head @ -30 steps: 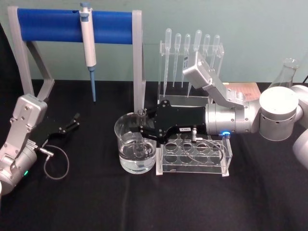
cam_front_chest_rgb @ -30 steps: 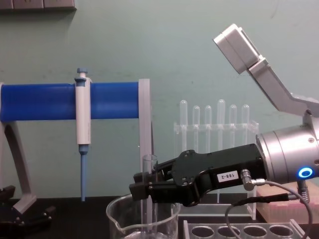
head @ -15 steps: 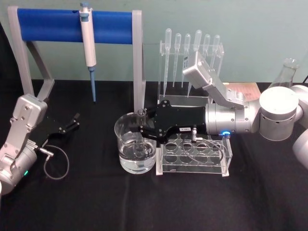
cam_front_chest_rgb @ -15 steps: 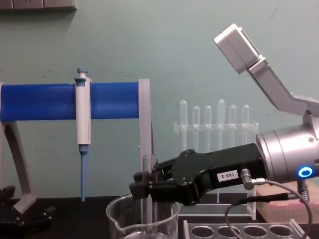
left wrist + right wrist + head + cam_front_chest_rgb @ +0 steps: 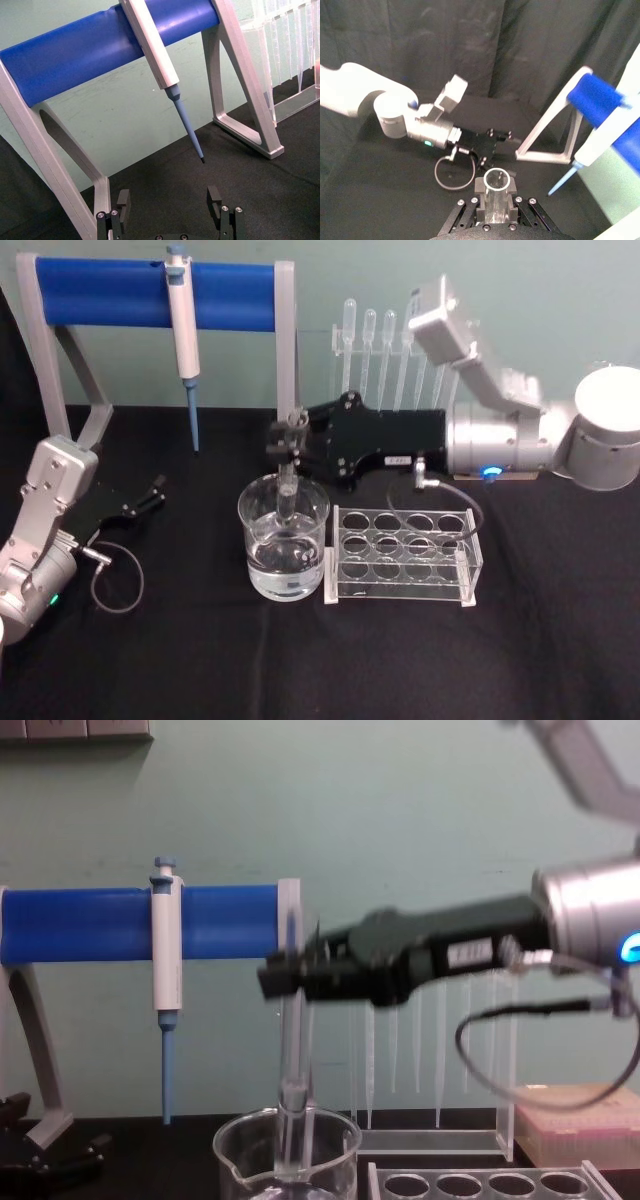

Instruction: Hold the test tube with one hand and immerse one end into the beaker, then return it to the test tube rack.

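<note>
My right gripper [image 5: 290,445] is shut on the upper part of the test tube [image 5: 288,490], a slim clear glass tube held upright. It hovers over the beaker [image 5: 262,558], which holds clear liquid. In the chest view the test tube [image 5: 292,1050] hangs from the gripper [image 5: 285,972] with its lower end inside the beaker's [image 5: 250,1160] mouth; I cannot tell whether it touches the liquid. The right wrist view looks down on the tube's open rim [image 5: 496,181] between the fingers. My left gripper [image 5: 152,495] is held open above the cloth at the left, also seen in its wrist view [image 5: 169,202].
A clear tube rack [image 5: 402,558] stands right beside the beaker. A blue-barred stand [image 5: 150,295] carries a white-and-blue pipettor [image 5: 183,330] at the back left. A pipette rack [image 5: 395,350] sits behind my right arm. A pink box [image 5: 590,1135] lies at far right.
My right gripper has risen with the test tube, lifting it from deep in the beaker to near its mouth. The left arm has not moved.
</note>
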{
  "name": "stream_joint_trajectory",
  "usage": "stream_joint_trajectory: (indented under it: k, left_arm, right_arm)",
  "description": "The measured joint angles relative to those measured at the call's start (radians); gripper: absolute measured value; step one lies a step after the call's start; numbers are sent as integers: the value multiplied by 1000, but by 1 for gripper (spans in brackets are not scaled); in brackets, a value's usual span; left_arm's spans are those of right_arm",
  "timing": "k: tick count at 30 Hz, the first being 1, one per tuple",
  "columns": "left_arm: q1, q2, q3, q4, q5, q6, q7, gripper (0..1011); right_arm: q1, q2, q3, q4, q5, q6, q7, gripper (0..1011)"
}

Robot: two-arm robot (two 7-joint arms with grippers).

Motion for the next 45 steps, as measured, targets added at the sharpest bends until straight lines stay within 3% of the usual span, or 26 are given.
stream_joint_trajectory:
  k: [13, 22, 23, 25, 31, 38, 45]
  left_arm:
    - [0, 0, 0, 0, 0, 0, 0, 1000]
    - [0, 0, 0, 0, 0, 0, 0, 1000]
    - [0, 0, 0, 0, 0, 0, 0, 1000]
    - [0, 0, 0, 0, 0, 0, 0, 1000]
    - [0, 0, 0, 0, 0, 0, 0, 1000]
    - [0, 0, 0, 0, 0, 0, 0, 1000]
    - [0, 0, 0, 0, 0, 0, 0, 1000]
  right_arm:
    - [-17, 110, 76, -199, 60, 43, -64, 241]
    - [-128, 248, 148, -362, 104, 52, -128, 241]
    - [-128, 248, 148, -362, 104, 52, -128, 241]
    - [-177, 292, 173, -408, 115, 46, -148, 241]
    - [-267, 359, 211, -468, 115, 34, -183, 241]
    - [-332, 386, 237, -472, 102, 18, -206, 241]
    - [-358, 376, 240, -441, 67, 5, -217, 241]
